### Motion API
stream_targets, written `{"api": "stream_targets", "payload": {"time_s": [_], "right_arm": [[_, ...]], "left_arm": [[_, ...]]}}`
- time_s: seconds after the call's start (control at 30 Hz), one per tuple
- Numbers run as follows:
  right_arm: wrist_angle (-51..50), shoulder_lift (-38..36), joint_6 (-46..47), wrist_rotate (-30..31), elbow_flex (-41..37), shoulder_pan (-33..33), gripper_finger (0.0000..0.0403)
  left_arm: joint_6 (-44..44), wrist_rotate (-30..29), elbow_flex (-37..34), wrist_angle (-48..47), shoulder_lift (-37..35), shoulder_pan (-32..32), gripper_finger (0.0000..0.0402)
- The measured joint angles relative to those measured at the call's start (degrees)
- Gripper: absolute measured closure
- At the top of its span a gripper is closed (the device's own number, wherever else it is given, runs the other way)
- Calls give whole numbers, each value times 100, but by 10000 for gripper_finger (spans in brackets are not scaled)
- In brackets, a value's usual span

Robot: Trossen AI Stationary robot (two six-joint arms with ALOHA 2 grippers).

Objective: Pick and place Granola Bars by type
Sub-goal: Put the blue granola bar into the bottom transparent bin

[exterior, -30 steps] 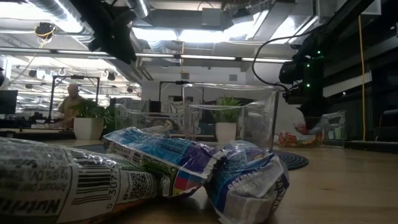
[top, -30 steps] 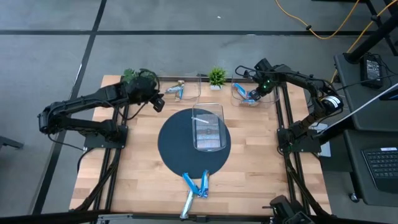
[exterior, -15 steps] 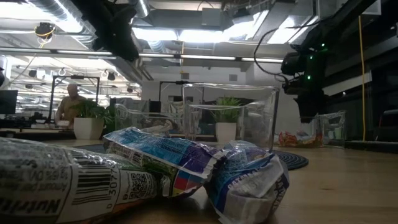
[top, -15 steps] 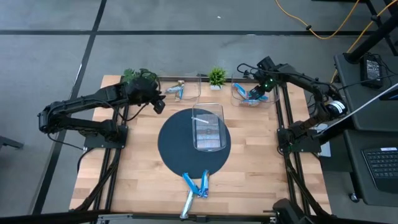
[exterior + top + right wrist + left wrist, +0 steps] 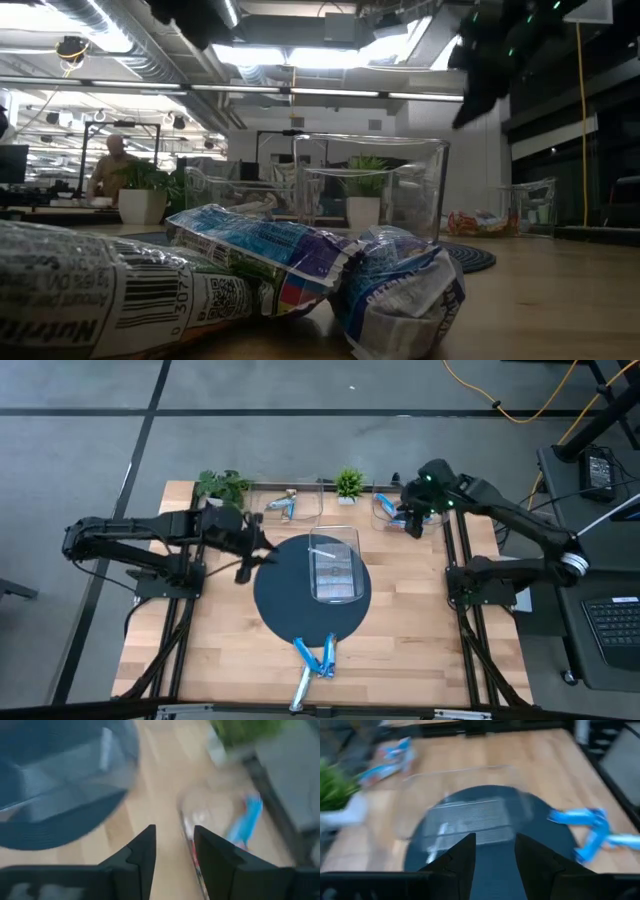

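Blue Granola Bars (image 5: 316,657) well apart from left end effector (image 5: 243,572).

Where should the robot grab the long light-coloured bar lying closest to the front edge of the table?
Probably across the middle of the pale wrapped bar, coming straight down from above. It lies flat on the wooden table and its lower half is clear, while its upper end meets the blue bars, so fingers closing across its narrow width fit best there.

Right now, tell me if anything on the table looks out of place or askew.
Nothing is damaged or spilled. Three granola bars lie loose in a crossed heap at the table's front edge, outside any bin. The clear bin on the dark round mat sits slightly off the mat's centre.
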Motion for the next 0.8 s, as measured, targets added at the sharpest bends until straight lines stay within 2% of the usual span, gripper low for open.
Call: {"api": "stream_targets", "payload": {"time_s": [0.17,0.4,0.6,0.7,0.8], "right_arm": [[286,-669,-194,15,2,1011,283],[523,-915,112,680,7,2249,291],[517,-913,194,749,7,2889,292],[398,-913,-52,776,6,3035,292],[284,-913,-318,782,4,3136,292]], "left_arm": [[-3,13,0,-97,2,-472,274],[76,63,0,-94,286,-1056,274],[-360,75,0,80,1029,-1714,274],[-839,24,15,558,1467,-2003,274],[-1144,-377,222,886,1932,-2299,274]]}}
